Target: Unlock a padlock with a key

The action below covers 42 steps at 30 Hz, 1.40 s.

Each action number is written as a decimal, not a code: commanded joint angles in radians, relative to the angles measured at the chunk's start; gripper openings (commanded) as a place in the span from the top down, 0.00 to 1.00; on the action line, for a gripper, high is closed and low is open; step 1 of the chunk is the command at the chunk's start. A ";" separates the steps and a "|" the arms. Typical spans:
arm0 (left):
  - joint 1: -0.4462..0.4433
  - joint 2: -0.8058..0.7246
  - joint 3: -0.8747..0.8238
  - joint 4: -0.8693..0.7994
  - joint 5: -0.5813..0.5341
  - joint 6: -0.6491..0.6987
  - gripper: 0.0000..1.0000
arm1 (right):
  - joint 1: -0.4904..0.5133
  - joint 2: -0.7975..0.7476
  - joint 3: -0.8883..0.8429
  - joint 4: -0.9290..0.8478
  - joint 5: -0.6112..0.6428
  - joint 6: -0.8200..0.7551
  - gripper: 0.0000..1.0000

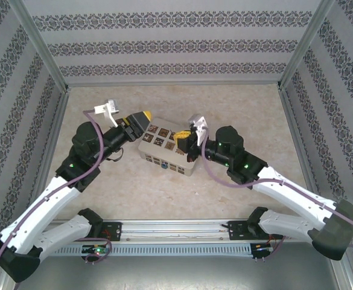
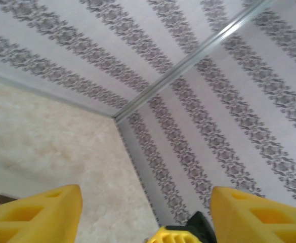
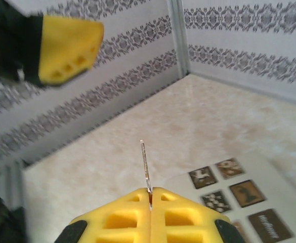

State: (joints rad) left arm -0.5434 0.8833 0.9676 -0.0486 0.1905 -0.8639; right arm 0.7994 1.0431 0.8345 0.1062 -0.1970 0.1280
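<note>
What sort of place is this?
Likely a robot test booth: metal-framed walls papered with grey floral stripes, a beige marbled tabletop, and two white-and-black jointed arms bolted along its near edge.

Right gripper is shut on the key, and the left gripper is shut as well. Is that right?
Not quite. The right gripper is shut on the key, as the right wrist view shows, but the left gripper is open. The left wrist view shows its yellow fingers well apart with nothing between them.

Yellow fingers (image 3: 112, 217), silvery key (image 3: 144, 162), cream box (image 1: 167, 154), brown tiles (image 3: 246, 192), grey damask walls (image 1: 164, 45), beige marbled table (image 1: 236, 109)
</note>
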 commanded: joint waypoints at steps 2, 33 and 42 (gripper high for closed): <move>-0.013 0.014 0.053 -0.349 0.003 -0.099 0.27 | 0.048 -0.025 0.032 -0.098 0.201 -0.460 1.00; -0.102 0.232 0.086 -0.199 0.098 -0.496 0.67 | 0.159 0.127 0.197 -0.183 0.354 -0.873 1.00; -0.109 0.238 0.075 -0.172 0.099 -0.510 0.90 | 0.161 0.126 0.197 -0.187 0.373 -0.849 1.00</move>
State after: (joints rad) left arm -0.6353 1.1202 1.0557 -0.2565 0.2836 -1.3388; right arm 0.9474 1.1679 1.0012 -0.0875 0.1452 -0.7364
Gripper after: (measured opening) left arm 0.112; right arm 0.048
